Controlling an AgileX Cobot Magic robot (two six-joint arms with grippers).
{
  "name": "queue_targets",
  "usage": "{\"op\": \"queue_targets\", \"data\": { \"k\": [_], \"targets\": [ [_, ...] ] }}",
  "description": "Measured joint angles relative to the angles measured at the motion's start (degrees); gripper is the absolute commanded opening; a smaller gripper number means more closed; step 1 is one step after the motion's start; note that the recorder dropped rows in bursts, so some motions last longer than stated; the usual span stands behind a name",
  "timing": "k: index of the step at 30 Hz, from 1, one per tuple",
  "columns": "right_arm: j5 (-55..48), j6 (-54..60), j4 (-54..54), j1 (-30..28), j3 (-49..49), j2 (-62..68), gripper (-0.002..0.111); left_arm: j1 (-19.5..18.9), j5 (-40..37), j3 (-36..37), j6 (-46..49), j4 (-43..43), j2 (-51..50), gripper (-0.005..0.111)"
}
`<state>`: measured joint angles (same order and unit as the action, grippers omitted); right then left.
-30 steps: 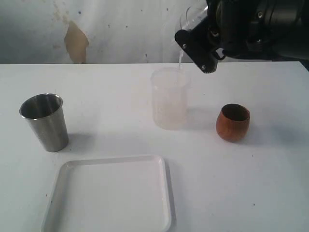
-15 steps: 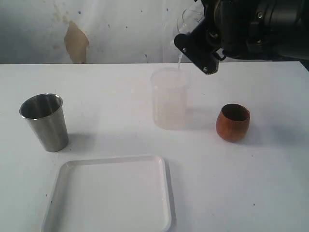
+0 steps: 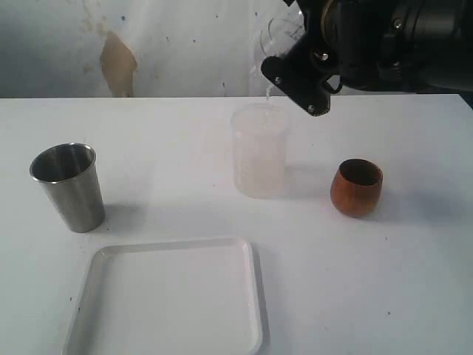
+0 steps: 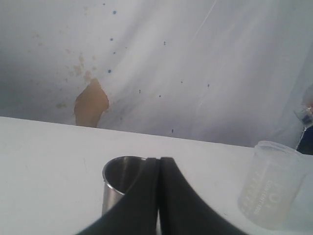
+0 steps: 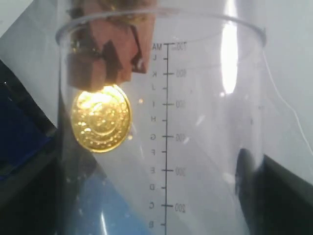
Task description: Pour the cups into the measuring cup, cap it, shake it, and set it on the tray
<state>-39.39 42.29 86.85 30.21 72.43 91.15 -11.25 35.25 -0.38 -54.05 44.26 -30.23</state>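
My right gripper [image 3: 301, 70] is shut on the clear measuring cup [image 3: 284, 28] and holds it tipped high above the frosted container [image 3: 259, 151]. A thin stream of water [image 3: 267, 92] falls from its lip into that container. The right wrist view is filled by the measuring cup [image 5: 166, 127] with its graduation lines, a dark finger [image 5: 247, 171] against its wall. The steel tumbler [image 3: 68, 187] stands at the left and the wooden cup [image 3: 356, 187] at the right. The white tray [image 3: 174, 299] lies in front. My left gripper [image 4: 159, 164] is shut on nothing, just before the steel tumbler [image 4: 116, 178].
The frosted container [image 4: 271, 183] also shows in the left wrist view. A stained white backdrop [image 3: 118, 63] hangs behind the table. The left arm is out of the exterior view. The black right arm [image 3: 399, 41] fills the upper right.
The right gripper has shifted slightly left and tipped the measuring cup further; the stream keeps falling. Nothing else has moved.
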Motion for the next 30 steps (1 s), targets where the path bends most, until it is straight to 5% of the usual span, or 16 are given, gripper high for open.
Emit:
{"op": "queue_targets", "data": {
  "k": [11, 22, 30],
  "targets": [
    [-1.8, -13.4, -3.5, 0.0, 0.0, -0.4, 0.0, 0.0, 0.5, 0.0, 0.0, 0.0, 0.0, 0.0],
    [0.9, -31.0, -28.0, 0.0, 0.0, -7.5, 0.0, 0.0, 2.1, 0.0, 0.0, 0.0, 0.0, 0.0],
    [29.5, -41.4, -46.2, -7.9, -17.5, -21.5, 0.0, 0.0, 2.1, 0.0, 0.0, 0.0, 0.0, 0.0]
  ]
}}
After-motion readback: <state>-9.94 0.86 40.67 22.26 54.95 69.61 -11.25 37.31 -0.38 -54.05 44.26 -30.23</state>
